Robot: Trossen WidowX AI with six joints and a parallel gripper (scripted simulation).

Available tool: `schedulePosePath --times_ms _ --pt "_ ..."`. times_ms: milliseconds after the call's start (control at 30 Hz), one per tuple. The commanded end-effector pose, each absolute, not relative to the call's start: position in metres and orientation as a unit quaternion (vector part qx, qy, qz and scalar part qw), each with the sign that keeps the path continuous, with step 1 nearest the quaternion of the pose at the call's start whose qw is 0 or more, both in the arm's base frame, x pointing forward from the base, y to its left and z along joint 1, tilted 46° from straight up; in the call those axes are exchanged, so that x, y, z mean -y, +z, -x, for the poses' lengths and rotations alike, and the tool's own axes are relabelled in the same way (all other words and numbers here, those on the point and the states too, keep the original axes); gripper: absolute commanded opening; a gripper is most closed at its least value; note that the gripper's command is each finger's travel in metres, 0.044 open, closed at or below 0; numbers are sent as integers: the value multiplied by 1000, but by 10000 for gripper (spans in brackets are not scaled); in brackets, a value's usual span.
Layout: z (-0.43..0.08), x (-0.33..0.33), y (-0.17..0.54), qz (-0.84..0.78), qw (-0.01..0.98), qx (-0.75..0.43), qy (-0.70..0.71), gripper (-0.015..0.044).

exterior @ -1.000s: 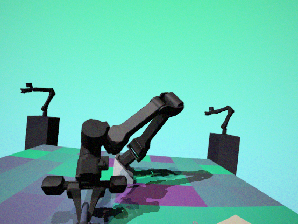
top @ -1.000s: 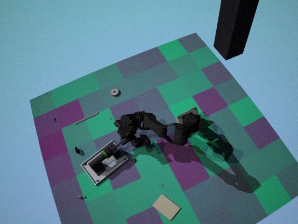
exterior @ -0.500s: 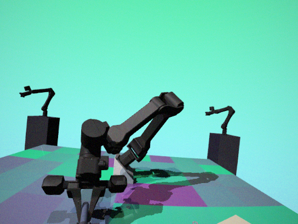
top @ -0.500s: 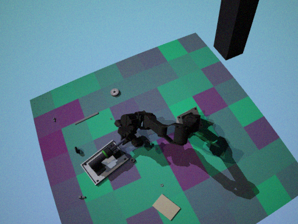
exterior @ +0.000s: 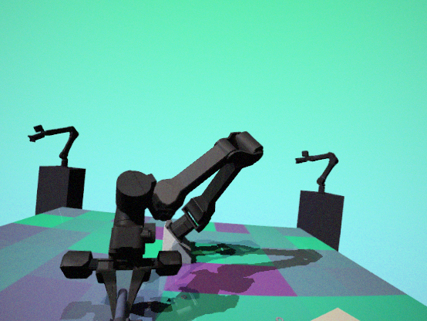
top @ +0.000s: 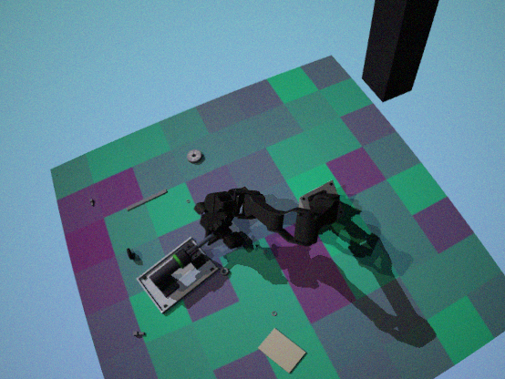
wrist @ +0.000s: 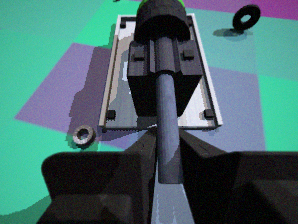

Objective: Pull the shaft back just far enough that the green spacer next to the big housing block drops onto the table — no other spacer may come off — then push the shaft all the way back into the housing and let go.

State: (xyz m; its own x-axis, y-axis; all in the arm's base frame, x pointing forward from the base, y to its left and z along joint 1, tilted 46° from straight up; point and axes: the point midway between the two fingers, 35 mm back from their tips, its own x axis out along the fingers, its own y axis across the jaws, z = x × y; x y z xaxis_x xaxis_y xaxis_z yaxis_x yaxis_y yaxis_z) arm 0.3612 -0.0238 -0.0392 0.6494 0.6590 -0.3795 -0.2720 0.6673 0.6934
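Green shows as 1 thin band, the green spacer (top: 178, 260) (wrist: 184, 4), in the top view; it sits up on the shaft line among dark cylindrical parts, inside the pale tray (top: 162, 312) (wrist: 218, 121). Which dark part is the housing block: cannot tell. The shaft (top: 206, 241) (exterior: 122, 304) (wrist: 169, 127) runs out over the tray's end to the gripper (top: 218, 234) (exterior: 122, 295) (wrist: 163, 131).

Exterior view: 2 fingers converge on the shaft, jaws closed on it. Tray and spacer lie outside this view.

Wrist view: shaft passes through the notched support (wrist: 165, 95), its free end between the fingers. Only a sliver of green shows past the dark collar.

Judgement: step in hand is the pull. Draw straight along the shaft axis, slowly, without twist or lift; stop once green drops, since overtravel could free a 2nd spacer. Then reverse on the same line.
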Motion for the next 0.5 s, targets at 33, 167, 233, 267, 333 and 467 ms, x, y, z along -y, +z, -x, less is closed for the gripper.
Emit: schedulePosePath --times_ms 33,167,233,267,333,467 --pt "-359 24 -39 -305 855 -318 273 0" --pt "-359 24 -39 -305 855 -318 273 0" --pt "-358 24 -39 -305 855 -318 273 0" --pt "-358 24 -39 -305 855 -318 273 0" --pt "-358 24 -39 -305 855 -318 273 0" --pt "-358 24 -39 -305 855 -318 273 0"
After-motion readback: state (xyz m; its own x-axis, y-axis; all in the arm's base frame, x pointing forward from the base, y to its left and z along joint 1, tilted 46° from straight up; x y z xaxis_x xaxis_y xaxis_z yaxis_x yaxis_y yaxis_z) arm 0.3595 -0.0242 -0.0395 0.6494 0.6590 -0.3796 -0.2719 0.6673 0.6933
